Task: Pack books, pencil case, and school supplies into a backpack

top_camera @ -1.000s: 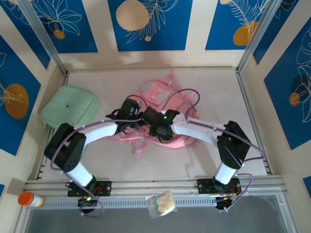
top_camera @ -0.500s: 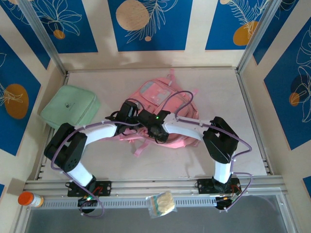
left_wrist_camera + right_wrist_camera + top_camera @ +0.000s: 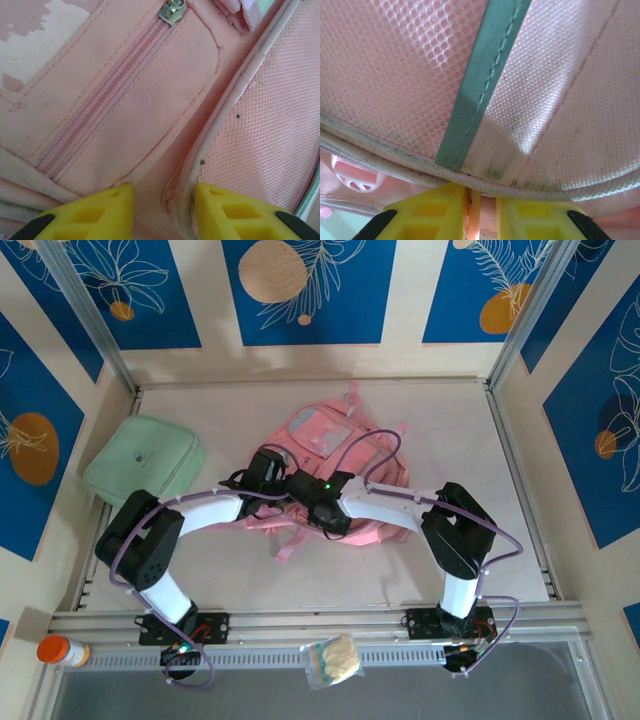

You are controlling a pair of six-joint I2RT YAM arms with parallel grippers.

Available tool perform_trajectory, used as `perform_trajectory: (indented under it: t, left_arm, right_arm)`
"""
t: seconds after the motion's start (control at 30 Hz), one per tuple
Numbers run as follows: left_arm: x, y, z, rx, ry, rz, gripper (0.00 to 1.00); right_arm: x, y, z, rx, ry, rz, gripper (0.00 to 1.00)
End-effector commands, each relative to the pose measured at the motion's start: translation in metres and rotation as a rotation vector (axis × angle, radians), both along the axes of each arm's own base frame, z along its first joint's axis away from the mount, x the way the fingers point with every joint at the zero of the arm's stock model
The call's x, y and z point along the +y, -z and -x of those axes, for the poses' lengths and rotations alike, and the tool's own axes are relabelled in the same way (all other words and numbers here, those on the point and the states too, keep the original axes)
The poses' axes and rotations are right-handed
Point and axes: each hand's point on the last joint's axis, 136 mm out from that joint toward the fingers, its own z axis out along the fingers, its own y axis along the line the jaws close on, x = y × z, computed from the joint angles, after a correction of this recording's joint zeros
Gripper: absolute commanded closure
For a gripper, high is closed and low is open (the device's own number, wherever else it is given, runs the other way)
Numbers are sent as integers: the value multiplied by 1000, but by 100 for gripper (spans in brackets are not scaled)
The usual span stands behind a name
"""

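Right jaws nearly shut, pinching a thin pink edge of the backpack (image 3: 322,425), mid-worktop (image 3: 460,440), likely to lift the opening. Left jaws part-way apart astride a piped seam (image 3: 209,145) beside a zipped pocket (image 3: 140,115); grip or not, cannot tell. Probably steadying the fabric. Green pouch (image 3: 145,462) beyond, well apart, toward the far-left corner.

Top view: bright, even, diffuse light from overhead; sharp throughout. Soft, faint shadows beneath arms (image 3: 205,510) on table (image 3: 480,440) and backpack (image 3: 320,430). Wall posts lean outward toward corners.
Left wrist view: warm, well lit; fabric weave crisp at centre, left fingers (image 3: 95,212) at bottom edge slightly soft.
Right wrist view: uneven light; bright patch at right, dark shadow low over mesh; right fingers (image 3: 432,212) blurred.
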Motion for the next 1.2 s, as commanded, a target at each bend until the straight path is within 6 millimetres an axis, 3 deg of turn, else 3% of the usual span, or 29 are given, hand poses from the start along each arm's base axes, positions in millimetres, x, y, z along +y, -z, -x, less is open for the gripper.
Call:
perform_trajectory:
  t: [0.0,0.23,0.43,0.57,0.7,0.8,0.93,1.03,1.17]
  left_arm:
    - [7,21,4,51,-15,-12,63]
    - [16,41,1,69,-34,-68,64]
    - [32,65,-12,96,-76,-99,65]
    - [49,72,-21,91,-97,-182,66]
    - [57,65,-32,55,-92,-230,66]
    - [54,51,-45,4,-63,-240,66]
    - [50,30,-65,-14,-25,-233,64]
    - [45,7,-62,-36,-32,-165,61]
    - [25,-31,-43,-60,-90,115,51]
  right_arm:
    - [12,7,0,6,-28,-35,85]
    - [-9,-9,8,6,-115,59,96]
    - [-50,2,32,45,-162,127,100]
    - [-91,-9,29,17,-155,244,100]
    - [-104,-6,21,20,-204,236,100]
    - [-86,-12,19,-26,-311,226,100]
    - [-32,-11,19,-50,-409,13,100]
    - [-28,-15,13,-66,-380,2,100]
    - [-27,-14,12,-74,-371,-22,100]
